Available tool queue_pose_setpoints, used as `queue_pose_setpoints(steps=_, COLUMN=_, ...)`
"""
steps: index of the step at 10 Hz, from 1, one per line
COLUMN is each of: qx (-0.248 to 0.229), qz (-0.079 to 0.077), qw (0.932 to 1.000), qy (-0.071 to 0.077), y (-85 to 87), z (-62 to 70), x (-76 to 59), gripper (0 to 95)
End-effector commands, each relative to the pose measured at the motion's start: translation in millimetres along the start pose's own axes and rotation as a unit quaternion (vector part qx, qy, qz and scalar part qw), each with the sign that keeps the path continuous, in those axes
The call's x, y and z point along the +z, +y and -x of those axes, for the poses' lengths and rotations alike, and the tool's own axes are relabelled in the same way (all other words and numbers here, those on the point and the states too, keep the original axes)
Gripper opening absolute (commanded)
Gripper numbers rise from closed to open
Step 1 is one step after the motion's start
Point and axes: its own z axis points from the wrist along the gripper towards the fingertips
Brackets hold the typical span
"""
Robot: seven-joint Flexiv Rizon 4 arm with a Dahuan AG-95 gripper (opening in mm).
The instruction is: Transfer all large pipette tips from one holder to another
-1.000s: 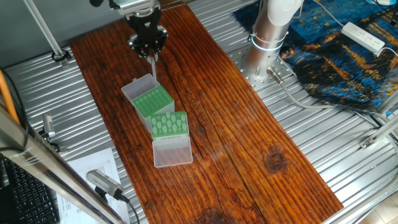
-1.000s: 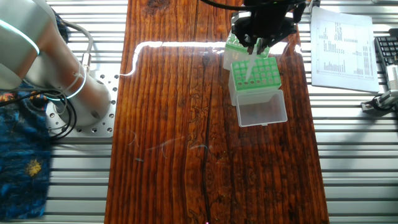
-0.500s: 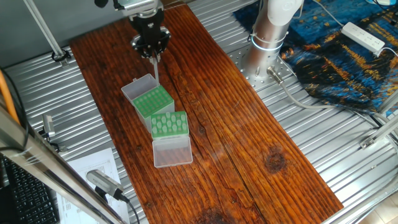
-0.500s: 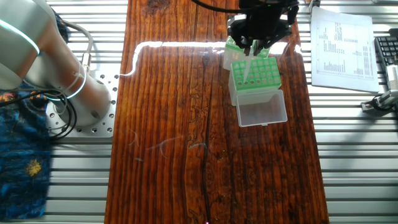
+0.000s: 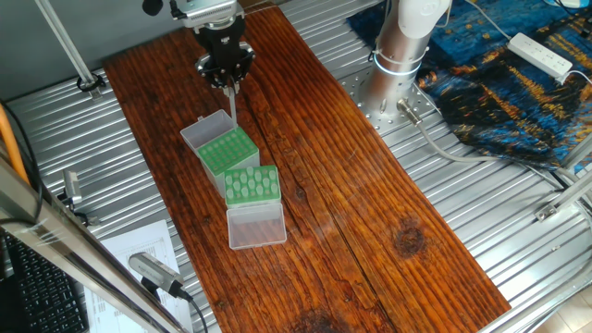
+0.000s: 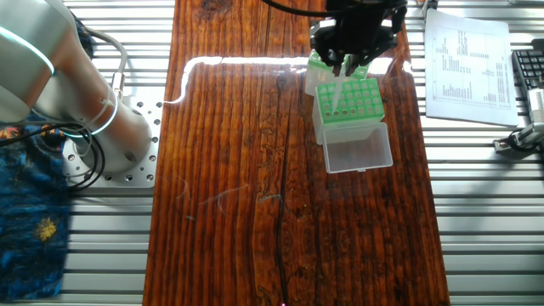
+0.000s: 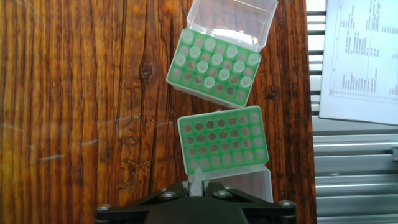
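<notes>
You can see a printed sheet [image 7: 364, 59] at the edge of the desk [image 5: 370, 213], covered in rows of small type, but none of it is sharp enough to read. Neither rack shows a legible label or brand.

The large pipette tips [image 7: 214, 62] are pale, translucent cones standing with their wide round mouths upward in the farther green rack [image 7: 180, 78], which has a clear hinged lid [image 7: 233, 22] open behind it. They fill much of that grid, with some holes bare. The nearer green rack [image 7: 258, 165] shows only its dark round holes in the hand view; its own clear lid lies open by the hand.

Your hand [image 7: 196, 188] is closed down narrowly on a single pipette tip [image 7: 196, 182], which in the hand view pokes out pale between the fingers, just at the near edge of the empty-holed rack. In one fixed view the hand [image 5: 228, 85] hangs above the desk with the held tip [image 5: 231, 104] pointing down toward the racks. In the other fixed view the hand [image 6: 344, 68] sits over the racks' far end.
</notes>
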Motion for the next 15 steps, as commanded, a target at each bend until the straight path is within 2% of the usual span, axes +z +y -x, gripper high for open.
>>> queue_pose_setpoints(steps=1, qx=-0.001, qz=0.0, qw=1.0, qy=0.001, y=-0.9, z=0.6, x=0.2, gripper=0.0)
queue_pose_setpoints(steps=9, qx=0.001, qz=-0.003, qw=1.0, qy=0.006, y=-2.0, z=0.7, x=3.4, gripper=0.0)
queue_pose_setpoints(steps=15, qx=0.007, qz=-0.002, qw=1.0, qy=0.001, y=0.1, z=1.4, x=6.1, gripper=0.0)
